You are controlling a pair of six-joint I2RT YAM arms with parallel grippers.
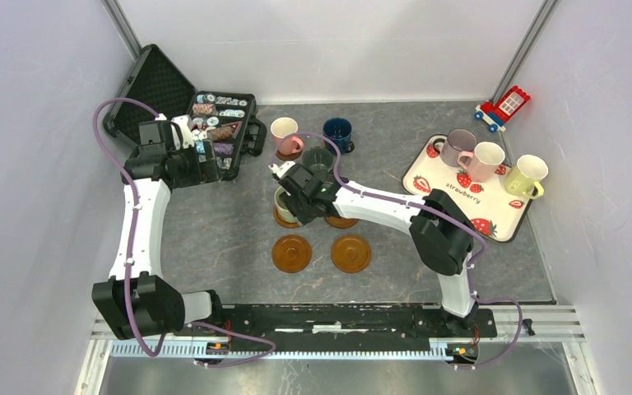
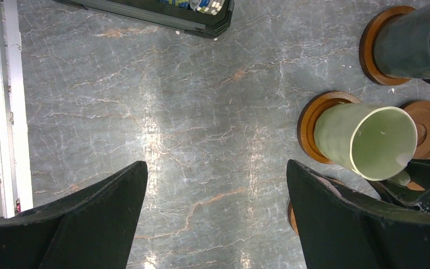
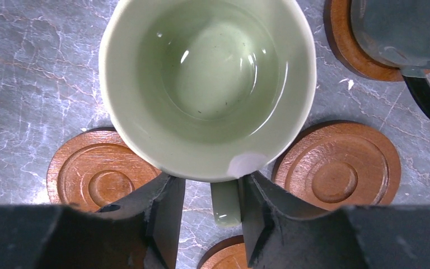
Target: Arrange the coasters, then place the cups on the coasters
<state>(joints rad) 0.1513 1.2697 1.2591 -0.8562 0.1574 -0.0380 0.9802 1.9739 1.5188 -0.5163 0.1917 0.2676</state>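
Note:
The light green cup (image 1: 283, 202) (image 3: 207, 84) stands on a brown coaster (image 2: 309, 131) mid-table. My right gripper (image 1: 290, 207) (image 3: 211, 185) straddles its handle (image 3: 225, 203) with the jaws parted; there is a gap on the left side of the handle. A bare coaster lies to the right of the cup, and two more (image 1: 291, 253) (image 1: 350, 253) lie nearer me. A dark grey-green cup (image 1: 319, 160) (image 2: 414, 42) sits on its coaster behind. Pink (image 1: 284, 132) and navy (image 1: 337, 132) cups stand further back. My left gripper (image 1: 183, 133) (image 2: 217, 168) hangs open and empty over bare table.
A white strawberry tray (image 1: 494, 218) at the right carries mauve (image 1: 459, 146), pale pink (image 1: 485, 159) and cream-yellow (image 1: 527, 174) cups. An open black case of chips (image 1: 214, 123) lies at the back left. A red and blue toy (image 1: 502, 107) sits at the back right.

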